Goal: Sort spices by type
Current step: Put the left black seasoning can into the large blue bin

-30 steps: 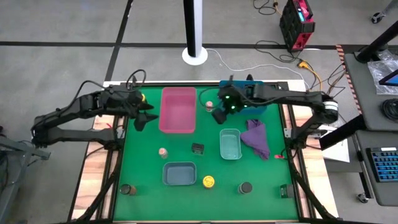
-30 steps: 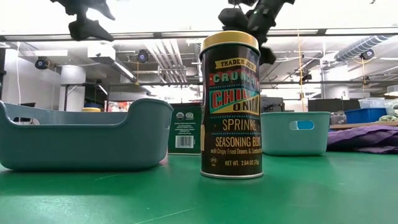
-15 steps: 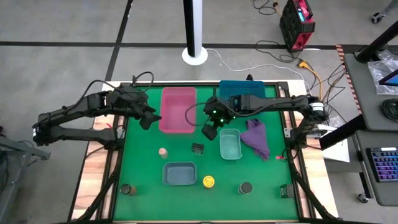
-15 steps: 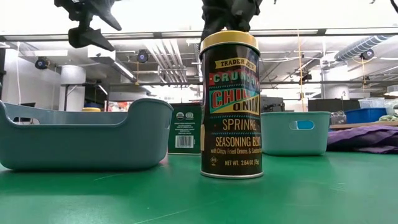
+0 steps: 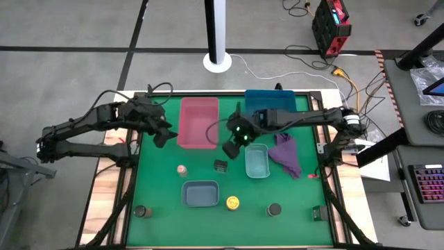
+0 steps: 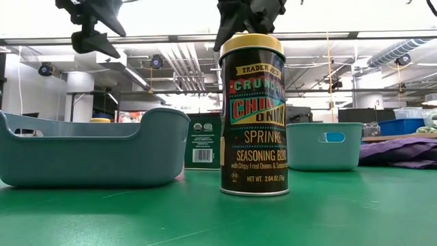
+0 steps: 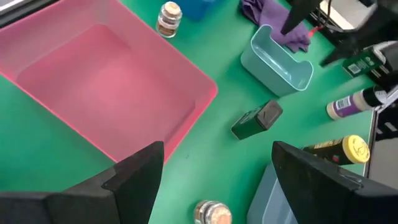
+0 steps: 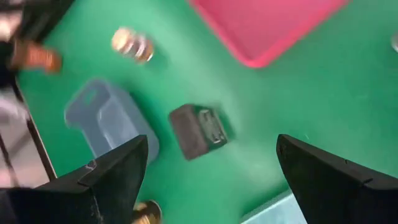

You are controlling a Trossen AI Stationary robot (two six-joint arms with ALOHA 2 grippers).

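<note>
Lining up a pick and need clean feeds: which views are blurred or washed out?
Right wrist view: motion-smeared, the dark rectangular jar soft-edged. Left wrist view: sharp, pink tray crisp. Low view: ceiling glare behind, yellow-lidded jar label readable. High view: evenly lit.

The high view looks down at a slant on the whole green table [image 5: 159, 180] from well above. The low view sits at table height, level, very near a yellow-lidded jar [image 6: 251, 115], facing the room. Each of the 2 wrist views looks down past its own fingers from close above. All 4 views share the dark rectangular jar [image 5: 220, 166] mid-table.
</note>
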